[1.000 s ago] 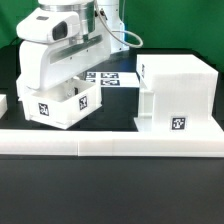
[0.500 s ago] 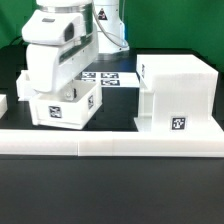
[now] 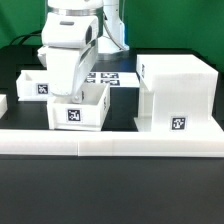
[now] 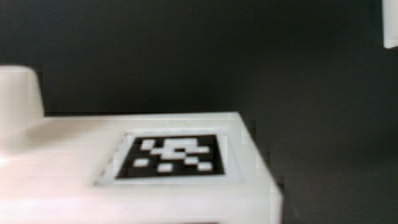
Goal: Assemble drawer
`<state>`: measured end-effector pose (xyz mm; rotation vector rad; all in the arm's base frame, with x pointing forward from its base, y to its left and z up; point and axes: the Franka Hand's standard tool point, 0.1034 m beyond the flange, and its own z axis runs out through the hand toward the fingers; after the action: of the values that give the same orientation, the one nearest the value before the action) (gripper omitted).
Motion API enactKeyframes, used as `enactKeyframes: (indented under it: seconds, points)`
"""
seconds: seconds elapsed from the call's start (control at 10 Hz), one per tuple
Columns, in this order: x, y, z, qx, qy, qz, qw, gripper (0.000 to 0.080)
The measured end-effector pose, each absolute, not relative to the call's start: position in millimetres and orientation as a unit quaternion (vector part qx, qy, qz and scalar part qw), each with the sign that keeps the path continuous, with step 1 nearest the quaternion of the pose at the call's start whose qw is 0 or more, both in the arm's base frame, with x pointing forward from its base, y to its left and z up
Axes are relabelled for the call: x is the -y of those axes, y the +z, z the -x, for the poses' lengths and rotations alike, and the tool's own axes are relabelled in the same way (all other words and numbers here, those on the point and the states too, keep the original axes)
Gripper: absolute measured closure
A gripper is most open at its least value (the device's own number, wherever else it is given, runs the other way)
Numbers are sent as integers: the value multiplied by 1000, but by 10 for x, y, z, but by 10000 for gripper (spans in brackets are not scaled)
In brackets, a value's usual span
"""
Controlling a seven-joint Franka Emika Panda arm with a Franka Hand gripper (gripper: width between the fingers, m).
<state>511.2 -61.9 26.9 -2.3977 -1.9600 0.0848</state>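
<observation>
My gripper (image 3: 68,96) reaches down into a small white tray box (image 3: 88,118) and is shut on its wall; the box has a tag on its front and sits just behind the rail. My fingertips are hidden by the hand and the box. A second tray box (image 3: 36,85) with a tag stands behind it, toward the exterior view's left. The tall white housing (image 3: 178,92), tagged low on its front, stands to the exterior view's right, a short gap from the held box. The wrist view shows a white box face with a tag (image 4: 175,156), close up and blurred.
A long low white rail (image 3: 110,143) runs across the front of the table. The marker board (image 3: 112,77) lies flat behind the boxes. A small white part (image 3: 3,103) shows at the exterior view's left edge. The table is black.
My gripper has turned with the tray box, nearly on the spot. The second tray box behind has come into sight.
</observation>
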Motion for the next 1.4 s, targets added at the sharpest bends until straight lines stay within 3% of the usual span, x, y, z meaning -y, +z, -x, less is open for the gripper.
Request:
enactKeyframes:
  seconds: [0.2,0.3,0.5,1.0,1.4]
  points:
    - [602,249,-5170,645,12,764,-2,757]
    - [497,206,-5252,675,0,737,-28,757]
    - [348,184,-5297,699,7,714,-34,757]
    - [376,168,-5282,697,8,716,-33,757]
    - [109,180,-5360,688,3,725,-32,757]
